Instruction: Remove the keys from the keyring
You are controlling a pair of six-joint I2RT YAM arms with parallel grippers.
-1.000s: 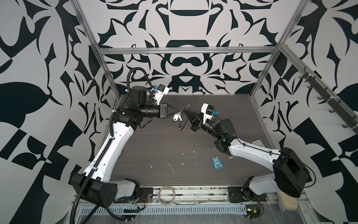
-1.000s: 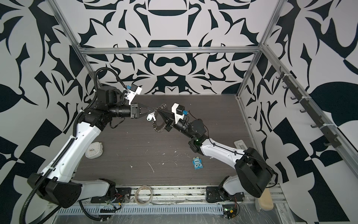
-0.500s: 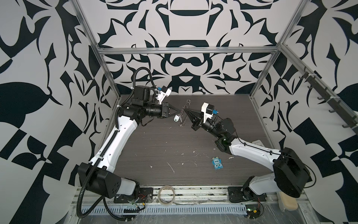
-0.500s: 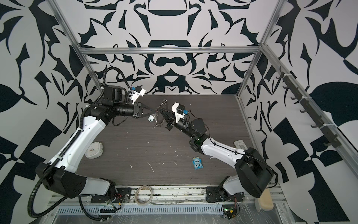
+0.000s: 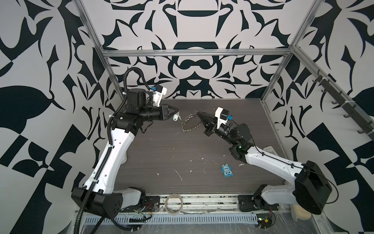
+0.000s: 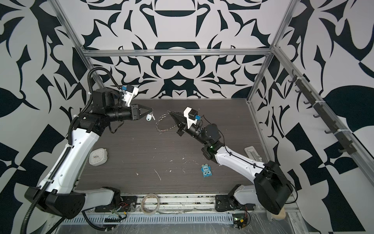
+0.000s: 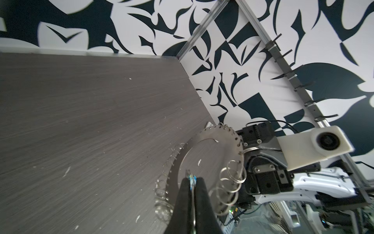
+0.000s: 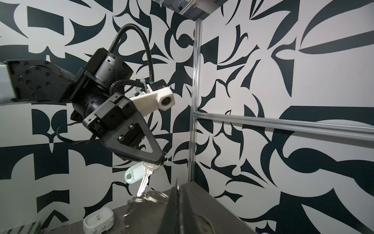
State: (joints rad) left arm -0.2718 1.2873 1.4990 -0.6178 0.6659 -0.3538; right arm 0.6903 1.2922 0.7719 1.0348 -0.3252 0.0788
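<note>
Packet (image 5: 227, 170) (lettering blurred), keys (image 8: 146, 174) clear of keyring (image 7: 222, 136)

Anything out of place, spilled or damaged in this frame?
White scraps and flecks litter the dark table, mostly toward the front near the blue packet, like leftover debris. A tape roll lies off the table on the front rail. Nothing looks damaged.
</note>
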